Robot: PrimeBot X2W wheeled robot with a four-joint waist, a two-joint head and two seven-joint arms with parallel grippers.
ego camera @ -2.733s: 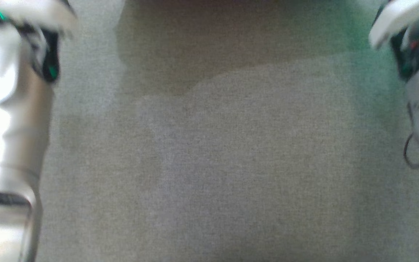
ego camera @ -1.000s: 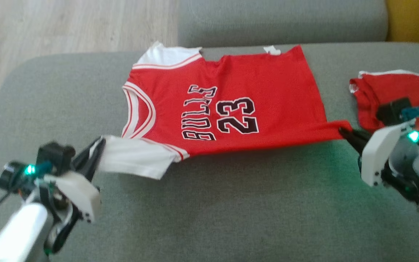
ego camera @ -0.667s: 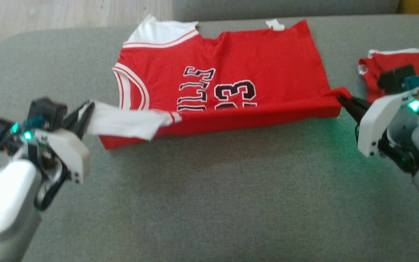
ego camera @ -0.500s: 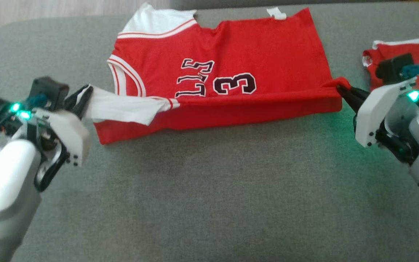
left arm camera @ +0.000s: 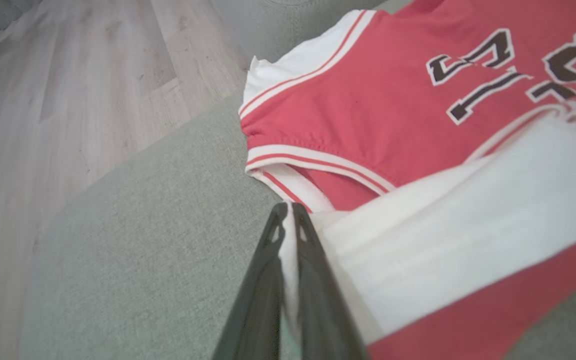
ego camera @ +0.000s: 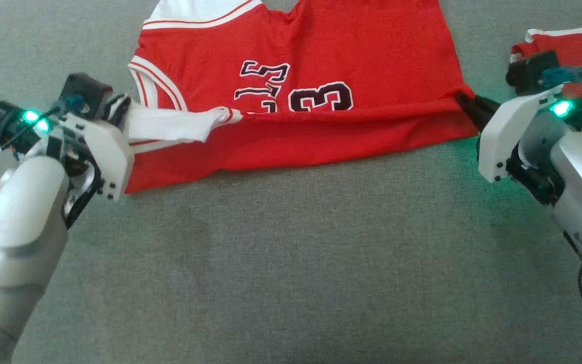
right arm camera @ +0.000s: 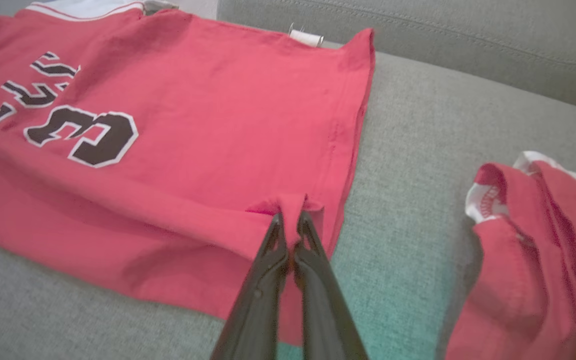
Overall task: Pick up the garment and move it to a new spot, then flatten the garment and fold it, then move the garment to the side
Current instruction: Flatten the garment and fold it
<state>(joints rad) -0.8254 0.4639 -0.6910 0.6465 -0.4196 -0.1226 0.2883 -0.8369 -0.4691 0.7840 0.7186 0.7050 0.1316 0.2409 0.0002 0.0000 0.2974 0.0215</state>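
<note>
The left end effector (left arm camera: pixel 288 212) is pinched shut on the white sleeve (left arm camera: pixel 443 235) of the garment (ego camera: pixel 321 55), and cloth shows between its dark fingers. The right end effector (right arm camera: pixel 290 220) is closed on a puckered bit of red hem at the opposite side. A fold runs between them, cutting across the black, white-edged lettering and number. The garment is a red jersey with white sleeves and striped trim, lying on a grey fabric sofa seat (ego camera: pixel 291 263). A second red garment (right arm camera: pixel 543 250) lies crumpled to its right, apart from it. The backrest (right arm camera: pixel 418 30) runs behind, and pale wooden floor (left arm camera: pixel 68 100) lies beyond the seat's rounded corner.
</note>
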